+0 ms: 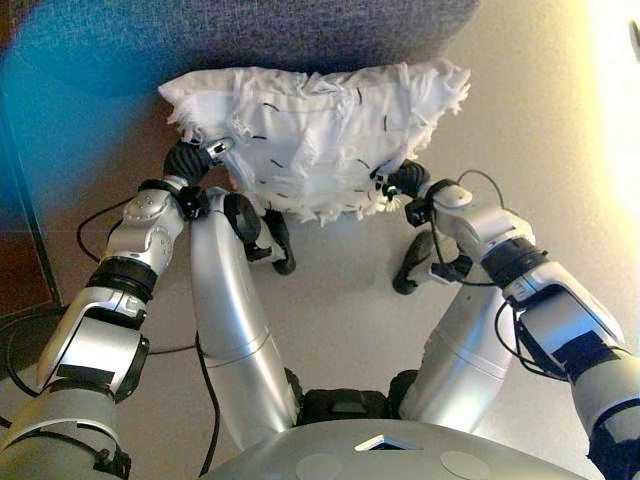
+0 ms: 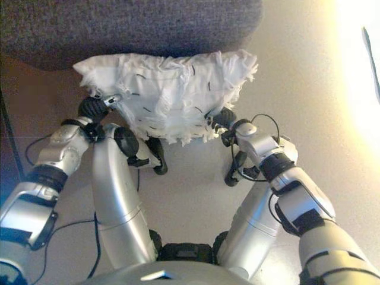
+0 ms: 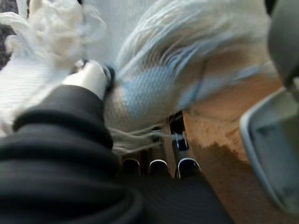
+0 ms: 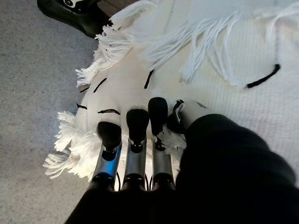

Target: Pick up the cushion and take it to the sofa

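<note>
I hold a white fringed cushion with short black stitches off the floor between both hands, right in front of the dark grey sofa. Its far edge touches or overlaps the sofa's front edge. My left hand grips the cushion's lower left corner. In the left wrist view its thumb lies on one side of the cloth and its fingers on the other. My right hand is at the lower right corner, with its fingers nearly closed against the thumb at the cushion.
Beige floor lies below the cushion. A dark upright edge stands at the far left. Bright light falls on the floor at the right.
</note>
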You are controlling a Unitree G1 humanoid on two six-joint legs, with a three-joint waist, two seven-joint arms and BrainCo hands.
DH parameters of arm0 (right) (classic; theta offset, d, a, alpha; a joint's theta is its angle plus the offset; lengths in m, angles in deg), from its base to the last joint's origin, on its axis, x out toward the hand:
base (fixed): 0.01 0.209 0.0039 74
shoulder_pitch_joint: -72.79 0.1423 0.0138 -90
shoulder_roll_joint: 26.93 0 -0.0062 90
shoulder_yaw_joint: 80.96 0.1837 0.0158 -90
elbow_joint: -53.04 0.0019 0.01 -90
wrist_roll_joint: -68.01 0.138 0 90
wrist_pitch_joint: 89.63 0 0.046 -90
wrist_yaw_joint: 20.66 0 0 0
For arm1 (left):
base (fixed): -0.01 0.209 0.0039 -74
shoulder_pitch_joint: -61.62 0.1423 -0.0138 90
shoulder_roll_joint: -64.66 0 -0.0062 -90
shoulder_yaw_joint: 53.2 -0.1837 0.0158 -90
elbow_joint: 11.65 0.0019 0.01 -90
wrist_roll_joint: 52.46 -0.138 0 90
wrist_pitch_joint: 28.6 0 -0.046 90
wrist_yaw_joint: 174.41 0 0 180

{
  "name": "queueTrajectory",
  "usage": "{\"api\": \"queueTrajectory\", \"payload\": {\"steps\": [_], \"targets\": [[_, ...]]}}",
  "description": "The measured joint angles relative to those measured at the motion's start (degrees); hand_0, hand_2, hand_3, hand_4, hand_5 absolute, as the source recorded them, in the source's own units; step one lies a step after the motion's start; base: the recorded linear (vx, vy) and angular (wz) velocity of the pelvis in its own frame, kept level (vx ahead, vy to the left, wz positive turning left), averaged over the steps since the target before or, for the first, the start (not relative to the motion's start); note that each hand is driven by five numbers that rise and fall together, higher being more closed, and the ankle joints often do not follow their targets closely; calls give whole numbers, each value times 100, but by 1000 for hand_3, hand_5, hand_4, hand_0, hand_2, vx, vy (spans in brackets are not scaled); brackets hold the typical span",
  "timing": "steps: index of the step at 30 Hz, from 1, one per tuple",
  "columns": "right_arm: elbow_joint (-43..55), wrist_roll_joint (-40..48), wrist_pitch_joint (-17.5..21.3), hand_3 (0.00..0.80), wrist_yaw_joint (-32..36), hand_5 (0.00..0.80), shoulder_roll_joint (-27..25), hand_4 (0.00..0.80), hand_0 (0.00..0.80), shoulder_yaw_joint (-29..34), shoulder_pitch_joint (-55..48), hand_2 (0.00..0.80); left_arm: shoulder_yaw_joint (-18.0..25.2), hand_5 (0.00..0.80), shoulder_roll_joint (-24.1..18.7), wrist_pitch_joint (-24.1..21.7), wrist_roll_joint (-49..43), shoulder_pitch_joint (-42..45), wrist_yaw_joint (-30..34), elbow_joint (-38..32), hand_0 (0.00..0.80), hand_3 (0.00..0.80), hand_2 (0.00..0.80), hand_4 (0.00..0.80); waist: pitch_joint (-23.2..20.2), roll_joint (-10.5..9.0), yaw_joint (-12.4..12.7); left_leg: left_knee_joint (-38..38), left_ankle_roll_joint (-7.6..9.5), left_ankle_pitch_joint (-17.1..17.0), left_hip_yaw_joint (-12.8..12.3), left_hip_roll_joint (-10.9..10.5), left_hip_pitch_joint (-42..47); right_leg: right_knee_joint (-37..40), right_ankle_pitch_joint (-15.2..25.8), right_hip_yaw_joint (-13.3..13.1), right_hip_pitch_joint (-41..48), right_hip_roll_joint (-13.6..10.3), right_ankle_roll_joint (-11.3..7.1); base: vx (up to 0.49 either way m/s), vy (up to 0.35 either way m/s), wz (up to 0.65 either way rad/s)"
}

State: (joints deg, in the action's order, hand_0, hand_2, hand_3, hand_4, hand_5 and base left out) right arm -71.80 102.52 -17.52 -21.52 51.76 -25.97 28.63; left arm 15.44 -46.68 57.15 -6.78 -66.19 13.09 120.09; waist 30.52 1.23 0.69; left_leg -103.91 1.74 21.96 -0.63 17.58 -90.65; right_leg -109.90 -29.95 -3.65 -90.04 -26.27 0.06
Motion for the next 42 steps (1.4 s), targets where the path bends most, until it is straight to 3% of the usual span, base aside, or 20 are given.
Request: {"api": "queueTrajectory", "payload": {"steps": [10,11,12,18,21,30,42], "targets": [[139,-148,-248,800,-528,800,231,800,800,54,-192,800,9,800,34,-103,-243,35,-25,-52,800,800,800,800,0,4,-5,-167,-18,13,73,2,1,-206,-72,-63,0,5,21,9,-1,0],[195,-239,-292,50,-536,50,221,50,50,56,-241,50,9,800,34,-138,-250,44,-30,-61,800,800,800,800,0,4,-5,-179,-18,13,73,1,1,-208,-72,-67,0,9,20,0,0,0],[250,-269,-346,0,-542,0,205,0,0,59,-279,0,11,800,33,-145,-273,49,-37,-68,800,800,800,800,0,4,-7,-198,-24,17,76,2,1,-219,-73,-73,0,10,18,0,0,0],[284,-735,-831,0,-529,0,158,0,0,69,-587,0,67,800,30,-180,-453,120,-39,-192,800,800,800,800,1,5,-17,-372,-3,114,86,5,1,-339,-117,-156,-1,14,-46,5,2,0],[227,-679,-835,0,-854,0,107,0,0,223,-841,0,118,800,34,-180,-565,149,-60,-212,800,800,800,800,1,5,-28,-455,17,161,95,17,1,-377,-118,-190,-1,21,-51,23,-4,-5],[70,-218,286,0,-1052,0,89,0,0,759,-890,0,188,800,35,-178,-622,183,-133,-216,800,800,800,800,-2,1,-25,-630,-16,259,188,59,-2,-475,-125,-206,4,102,-67,13,-6,-5],[209,-111,335,0,-963,0,239,0,0,738,-891,0,238,800,0,-184,-621,274,-59,-238,800,800,800,800,-1,10,-128,-811,-2,304,217,5,-3,-702,-220,-345,40,89,-173,21,3,4]]}}
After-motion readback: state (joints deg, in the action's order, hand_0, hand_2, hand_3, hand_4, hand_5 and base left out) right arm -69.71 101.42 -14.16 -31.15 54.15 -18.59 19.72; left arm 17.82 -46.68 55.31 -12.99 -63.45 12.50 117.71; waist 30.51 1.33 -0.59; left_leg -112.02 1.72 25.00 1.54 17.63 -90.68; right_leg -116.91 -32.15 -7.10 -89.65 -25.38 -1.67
